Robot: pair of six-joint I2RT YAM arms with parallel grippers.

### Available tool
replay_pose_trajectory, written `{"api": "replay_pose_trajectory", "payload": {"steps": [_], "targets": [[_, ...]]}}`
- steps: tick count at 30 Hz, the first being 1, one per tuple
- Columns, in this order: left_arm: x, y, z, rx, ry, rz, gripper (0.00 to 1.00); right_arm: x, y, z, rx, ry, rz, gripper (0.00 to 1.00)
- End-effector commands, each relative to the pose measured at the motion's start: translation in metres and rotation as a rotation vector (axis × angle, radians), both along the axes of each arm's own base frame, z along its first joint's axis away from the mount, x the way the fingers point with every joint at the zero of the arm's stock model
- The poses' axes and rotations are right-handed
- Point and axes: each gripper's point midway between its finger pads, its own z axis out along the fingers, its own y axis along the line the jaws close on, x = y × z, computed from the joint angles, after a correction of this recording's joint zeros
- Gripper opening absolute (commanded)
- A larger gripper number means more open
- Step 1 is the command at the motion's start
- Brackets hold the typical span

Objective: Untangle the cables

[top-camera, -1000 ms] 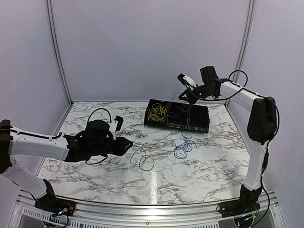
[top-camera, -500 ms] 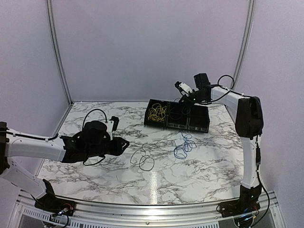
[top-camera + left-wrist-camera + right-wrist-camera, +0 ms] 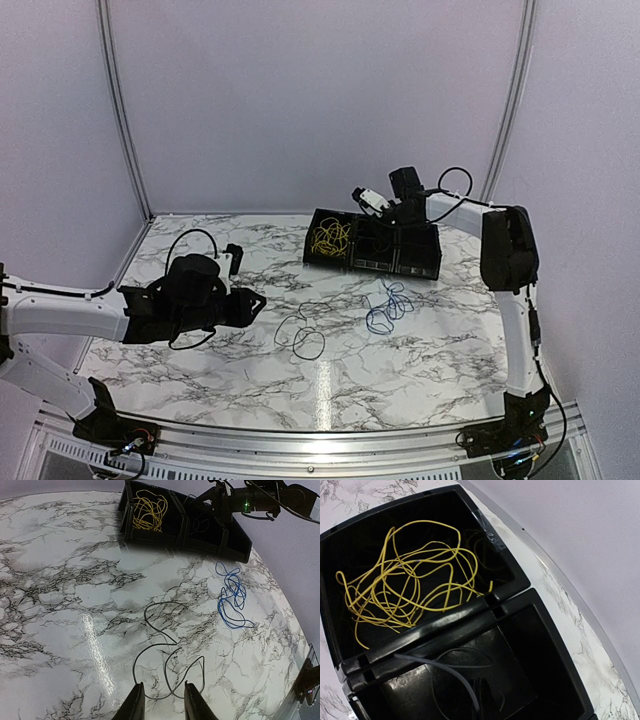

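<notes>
A yellow cable [image 3: 330,238] lies tangled in the left compartment of the black tray [image 3: 420,262]; it also shows in the right wrist view [image 3: 410,587]. My right gripper [image 3: 384,214] hangs over the middle compartment. Its dark fingers [image 3: 479,711] look closed on a dark grey wire [image 3: 451,671] that loops in that compartment. A black cable [image 3: 300,335] lies loose on the table, just ahead of my open, empty left gripper [image 3: 162,707]. It also shows in the left wrist view [image 3: 170,650]. A blue cable [image 3: 388,305] lies coiled to its right, in front of the tray.
The tray has three compartments and stands at the back of the marble table [image 3: 200,250]. Its right compartment [image 3: 418,245] looks empty. Purple walls enclose the back and sides. The right arm [image 3: 260,500] reaches across above the tray.
My right gripper has swung left and down over the tray's middle compartment. My left gripper has drawn back slightly to the left, still open.
</notes>
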Motion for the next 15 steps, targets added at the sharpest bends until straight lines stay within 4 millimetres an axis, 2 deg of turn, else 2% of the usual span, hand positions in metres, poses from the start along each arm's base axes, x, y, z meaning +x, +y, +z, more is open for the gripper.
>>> {"api": "replay_pose_trajectory", "payload": {"steps": [1, 10, 15], "targets": [[-0.002, 0.005, -0.001, 0.016, 0.004, 0.017, 0.30, 0.011, -0.012, 0.015, -0.009, -0.051, -0.029, 0.01], [0.004, -0.009, -0.008, 0.043, 0.016, -0.013, 0.35, -0.002, -0.015, 0.047, 0.021, -0.063, -0.019, 0.30], [0.007, -0.016, -0.010, 0.067, 0.013, -0.040, 0.37, -0.027, -0.024, 0.073, 0.023, -0.068, -0.002, 0.39]]}}
